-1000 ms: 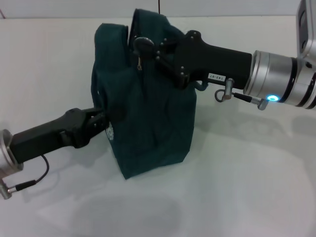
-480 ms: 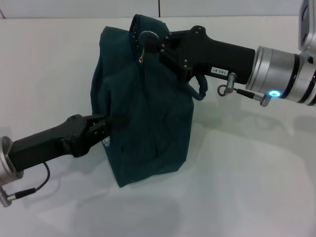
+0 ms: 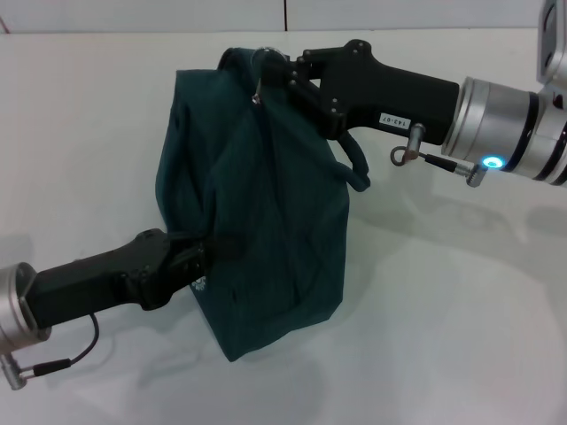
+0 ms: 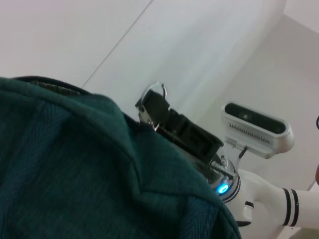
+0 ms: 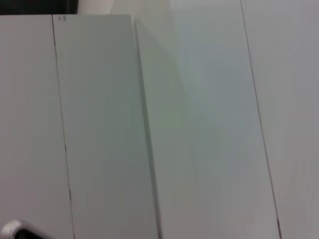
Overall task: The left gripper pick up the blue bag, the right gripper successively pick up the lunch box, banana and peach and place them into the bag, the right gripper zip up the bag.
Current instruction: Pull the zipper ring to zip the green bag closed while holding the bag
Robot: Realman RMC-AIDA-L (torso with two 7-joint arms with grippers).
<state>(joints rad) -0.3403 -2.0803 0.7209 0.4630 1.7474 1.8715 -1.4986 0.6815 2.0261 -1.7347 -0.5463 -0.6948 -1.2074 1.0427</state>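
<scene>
The blue bag (image 3: pixel 257 204) stands on the white tabletop (image 3: pixel 443 310), leaning, its top edge drawn up to a peak. One loop handle (image 3: pixel 354 168) hangs off the bag's side below the right arm.

The left pincer (image 3: pixel 202 252) meets the bag's lower side, just above the small white logo (image 3: pixel 198 285). Its fingers are clamped on a fold of the bag's fabric.

The right pincer (image 3: pixel 266 66) is at the bag's top peak. Its fingers are closed on the ring zipper pull (image 4: pixel 155 92), which shows in the left wrist view as a metal ring at the pincer tip above the bag's fabric.

The right wrist view shows only pale wall panels, no part of the bag.
</scene>
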